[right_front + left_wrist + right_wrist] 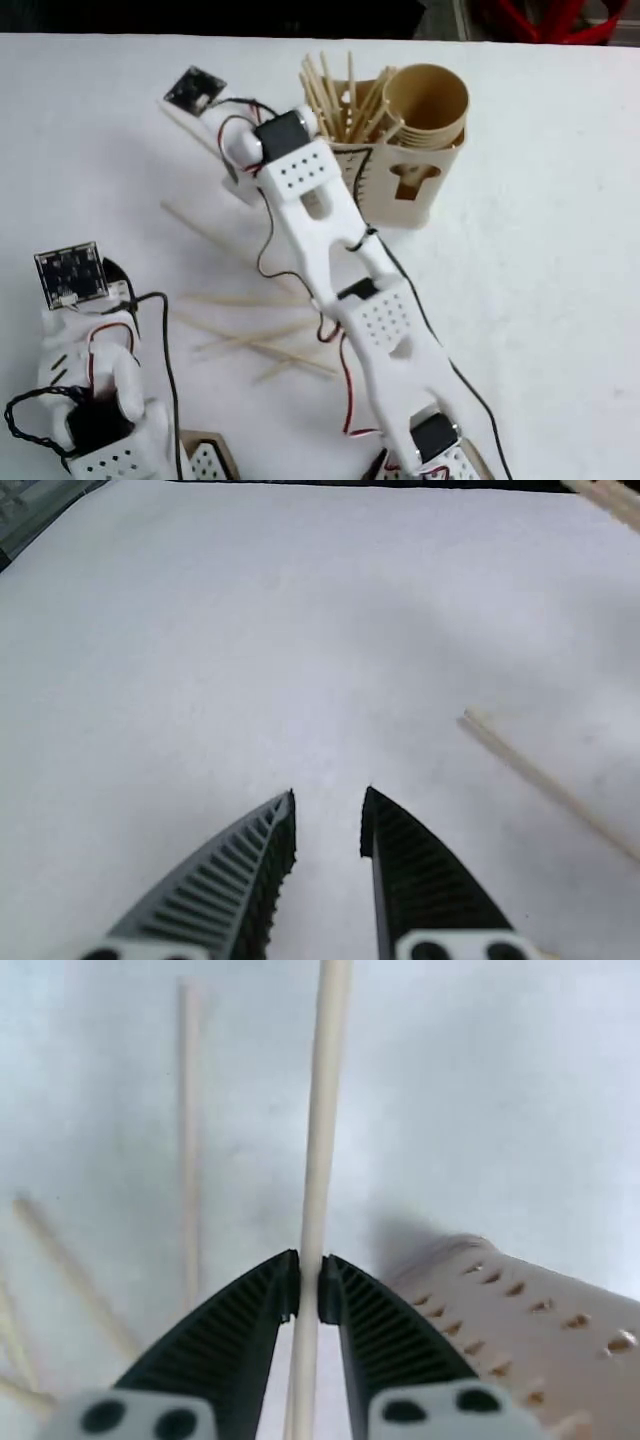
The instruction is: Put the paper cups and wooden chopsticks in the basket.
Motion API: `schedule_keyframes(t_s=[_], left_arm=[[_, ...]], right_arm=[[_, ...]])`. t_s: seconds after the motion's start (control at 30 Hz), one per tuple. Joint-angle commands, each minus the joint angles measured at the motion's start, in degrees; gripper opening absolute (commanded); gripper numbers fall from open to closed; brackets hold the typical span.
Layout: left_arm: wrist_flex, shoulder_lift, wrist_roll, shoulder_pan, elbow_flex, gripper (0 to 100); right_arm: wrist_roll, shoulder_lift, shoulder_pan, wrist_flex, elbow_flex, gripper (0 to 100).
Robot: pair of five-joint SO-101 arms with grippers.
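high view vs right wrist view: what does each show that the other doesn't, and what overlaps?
High view, not the right wrist view: the stacked paper cups and bundle of chopsticks in the basket, plus the left arm at the table's near left corner.
Right wrist view, not the high view: the close-up of the right gripper shut on a single chopstick, tips pinching its shaft.
Both: the basket and loose chopsticks lying on the white table.

White printed arm links (340,260) with perforated panels, black servos (280,133), red and black cables (262,250), square black camera boards (70,273), black ribbed fingers (250,880).
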Motion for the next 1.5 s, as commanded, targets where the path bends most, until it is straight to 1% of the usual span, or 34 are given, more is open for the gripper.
schedule_keyframes(t_s=[0.0, 0.13, 0.33, 0.47, 0.63, 0.8, 0.97, 1.1, 1.27, 1.47], left_arm=[[-1.49, -0.66, 0.35, -0.57, -0.26, 12], [-1.49, -0.66, 0.35, -0.57, -0.26, 12], [-1.49, -0.66, 0.35, -0.57, -0.26, 12], [-1.41, -0.66, 0.35, -0.57, -0.26, 12], [-1.41, -0.66, 0.35, -0.57, -0.26, 12], [-1.49, -0.66, 0.26, -0.57, -0.26, 12], [-1.49, -0.66, 0.26, -0.57, -0.26, 12], [-1.49, -0.66, 0.26, -0.57, -0.26, 12], [-1.49, -0.66, 0.26, -0.57, -0.26, 12], [-1.49, -0.66, 0.26, -0.57, -0.26, 12]], right_arm=[[-0.79, -12.00, -1.80, 0.22, 4.84, 1.7], [-1.49, -21.49, -2.24, 0.13, 10.55, 1.7], [-3.60, -33.63, -0.48, -0.31, 11.16, 1.7], [-6.42, -39.08, 2.24, -3.38, 11.16, 1.7], [-6.68, -42.51, 4.70, -8.22, 11.34, 1.8], [-10.29, -42.59, 7.52, -16.48, 11.87, 1.8], [-12.40, -42.68, 9.98, -26.59, 16.62, 1.8], [-15.82, -43.38, 12.26, -34.59, 23.82, 1.8], [-18.37, -45.76, 14.11, -43.21, 33.05, 1.8], [-18.73, -50.86, 15.78, -58.59, 49.85, 1.8]])
